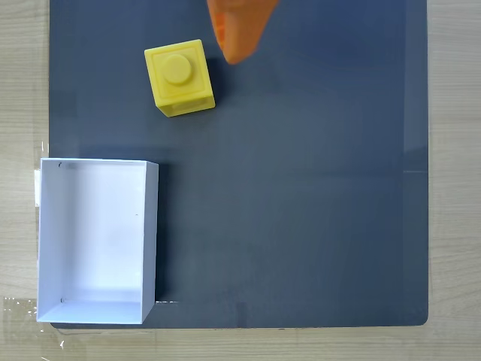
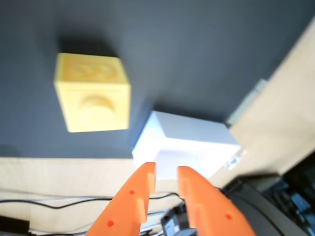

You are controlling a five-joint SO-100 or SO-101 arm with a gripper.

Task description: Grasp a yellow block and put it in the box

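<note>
- Fixed view: block (image 1: 179,77) sat upright on the dark mat (image 1: 301,195), stud up, near the far left part of the mat, turned a little off square w/ the mat edges.
- Box (image 1: 98,241) lay open-topped at the near left, mostly on the mat, its left edge over the wood table (image 1: 22,90); inside plain white, nothing in it. Tape bits at its left side & near corner.
- Block & box well apart; block outside the box, farther away than it.
- Orange gripper (image 1: 239,54) came in from the top edge, its tip just right of the block, not touching it.
- Wrist view (blurry): gripper (image 2: 166,173) at the bottom edge, two orange fingers (image 2: 140,189) w/ a narrow gap between tips, nothing held between them.
- Same view: block (image 2: 93,93) upper left on the mat (image 2: 206,54), box (image 2: 184,140) just beyond the fingertips, table (image 2: 280,108) at right.
- Black cable (image 2: 59,202) ran across the table near the lower left.
</note>
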